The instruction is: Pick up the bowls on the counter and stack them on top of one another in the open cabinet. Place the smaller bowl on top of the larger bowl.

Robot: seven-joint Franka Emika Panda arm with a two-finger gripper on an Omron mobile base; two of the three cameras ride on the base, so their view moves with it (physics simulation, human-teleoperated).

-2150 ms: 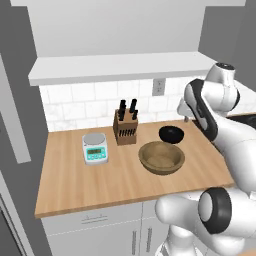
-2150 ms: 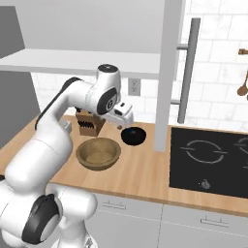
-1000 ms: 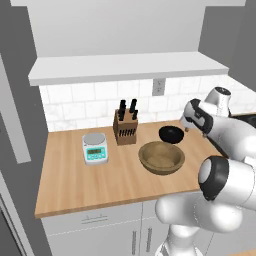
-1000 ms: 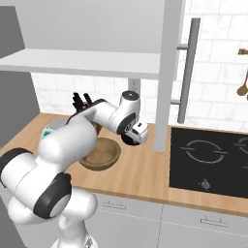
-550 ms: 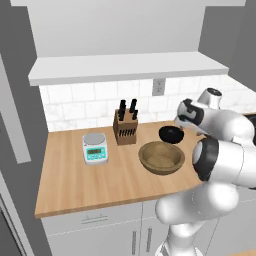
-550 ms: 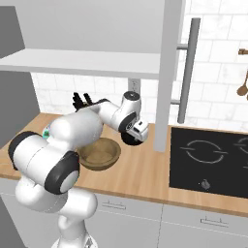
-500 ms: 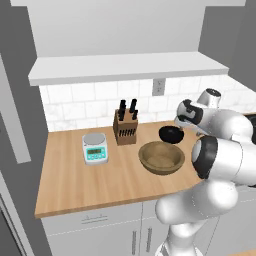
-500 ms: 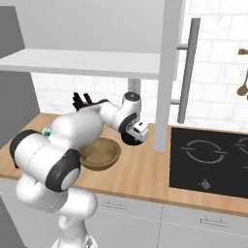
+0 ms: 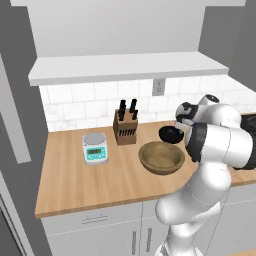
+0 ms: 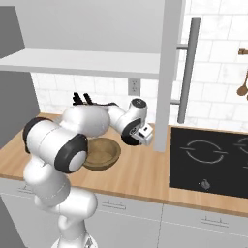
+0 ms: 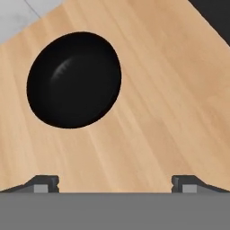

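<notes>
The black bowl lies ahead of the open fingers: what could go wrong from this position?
1. The smaller bowl sits off to one side of the gap between the fingers, so a straight descent may close on bare counter.
2. The larger bowl stands close beside it; a sideways correction might bump it.
3. The glossy round rim may slip from a shallow pinch.

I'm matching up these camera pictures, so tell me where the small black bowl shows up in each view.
Left base view: smaller bowl right of centre, behind the larger bowl.
Right base view: cannot tell; the arm covers that spot.
Hand view: upper left, on the counter.
Shared landmark: the counter.
</notes>
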